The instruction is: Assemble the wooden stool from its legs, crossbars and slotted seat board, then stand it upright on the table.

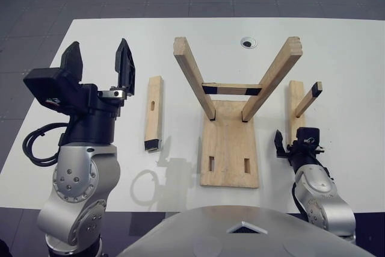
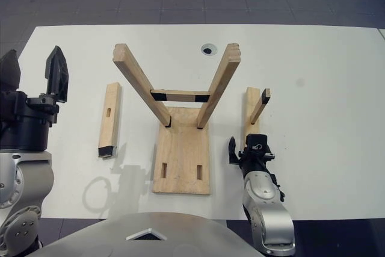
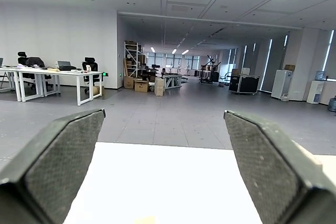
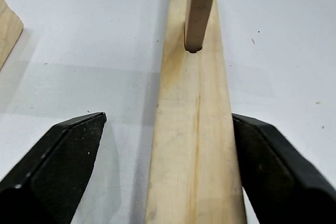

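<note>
The white worktop (image 1: 337, 58) fills the middle of the head view. The board (image 1: 230, 148) lies flat at lower centre. Two legs (image 1: 194, 76) stand in its far end and splay apart toward the top of the frame. A crossbar (image 1: 231, 89) with black ends joins them just above the board. Two empty slots (image 1: 212, 162) show near the board's lower edge.

The left pincer (image 1: 99, 52) is raised at the left of the frame, spread wide and holding nothing.

A loose leg (image 1: 153, 112) lies flat between that pincer and the board, black tip toward the bottom. At the right, a third leg (image 4: 194, 145) lies flat with a second crossbar (image 4: 199, 3) planted in it at a tilt.

The right pincer (image 4: 168, 121) sits low at lower right. It is open, with its fingers (image 4: 58, 161) either side of the third leg's near end and not closed on it.

A small grommet (image 1: 248, 42) sits at top centre.
</note>
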Robot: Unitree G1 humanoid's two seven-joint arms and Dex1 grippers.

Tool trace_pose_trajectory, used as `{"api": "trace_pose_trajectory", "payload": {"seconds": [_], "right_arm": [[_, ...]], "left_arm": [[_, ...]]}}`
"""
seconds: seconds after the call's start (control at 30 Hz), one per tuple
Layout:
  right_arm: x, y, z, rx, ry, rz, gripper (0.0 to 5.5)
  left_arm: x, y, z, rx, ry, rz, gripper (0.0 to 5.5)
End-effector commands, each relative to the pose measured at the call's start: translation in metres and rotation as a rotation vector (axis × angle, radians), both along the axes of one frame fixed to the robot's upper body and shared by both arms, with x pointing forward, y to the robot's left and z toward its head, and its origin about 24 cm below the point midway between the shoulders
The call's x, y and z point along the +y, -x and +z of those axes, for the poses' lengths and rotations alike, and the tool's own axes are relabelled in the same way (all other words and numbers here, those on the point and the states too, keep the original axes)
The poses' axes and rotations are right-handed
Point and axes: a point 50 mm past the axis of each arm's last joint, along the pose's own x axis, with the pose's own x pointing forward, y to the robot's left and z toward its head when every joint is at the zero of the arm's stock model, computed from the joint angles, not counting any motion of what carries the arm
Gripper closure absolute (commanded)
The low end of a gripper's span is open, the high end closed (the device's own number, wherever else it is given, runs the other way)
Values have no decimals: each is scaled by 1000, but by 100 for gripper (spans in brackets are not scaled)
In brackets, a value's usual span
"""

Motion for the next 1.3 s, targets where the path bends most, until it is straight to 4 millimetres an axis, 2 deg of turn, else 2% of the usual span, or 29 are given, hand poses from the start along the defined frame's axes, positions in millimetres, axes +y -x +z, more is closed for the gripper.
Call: {"api": "trace_pose_trajectory", "payload": {"seconds": [0.03, 0.27, 0.37, 0.43, 0.5, 0.57, 0.6, 0.7, 0.83, 0.97, 1.07, 1.2, 1.3], "right_arm": [[-4, 31, -33, 266, -26, -30, 220], [-8, 28, -29, 249, -22, -39, 341], [-17, 19, -23, 207, -17, -60, 346], [-27, 4, -11, 132, -28, -90, 346], [-45, -23, 17, -34, -34, -130, 346], [-61, -47, 64, -288, -16, -146, 346], [-65, -52, 87, -412, -10, -122, 346], [-68, -52, 132, -672, -100, -7, 346], [-81, -45, 166, -851, -138, 72, 347], [-62, -28, 197, -1017, -348, 348, 347], [-54, -8, 209, -1077, -540, 549, 347], [-16, 12, 197, -915, -654, 840, 347], [3, 20, 184, -813, -702, 946, 347]], "left_arm": [[2, 1, 0, 3, -6, 15, 129], [2, 1, 0, 5, -7, 19, 129], [3, 2, 0, 8, -7, 22, 129], [3, 2, -1, 14, -6, 23, 129], [3, 2, -2, 25, -3, 24, 129], [6, 0, -1, 33, 9, 10, 129], [8, -1, 0, 28, 16, -18, 129], [10, 1, 13, -53, 114, -254, 129], [29, -2, 26, -106, 143, -434, 129], [37, -7, 27, -62, 201, -531, 129], [30, -7, 19, 3, 207, -607, 85], [18, 8, 21, 25, 218, -851, 7], [4, 23, 24, 18, 209, -1037, 0]]}}
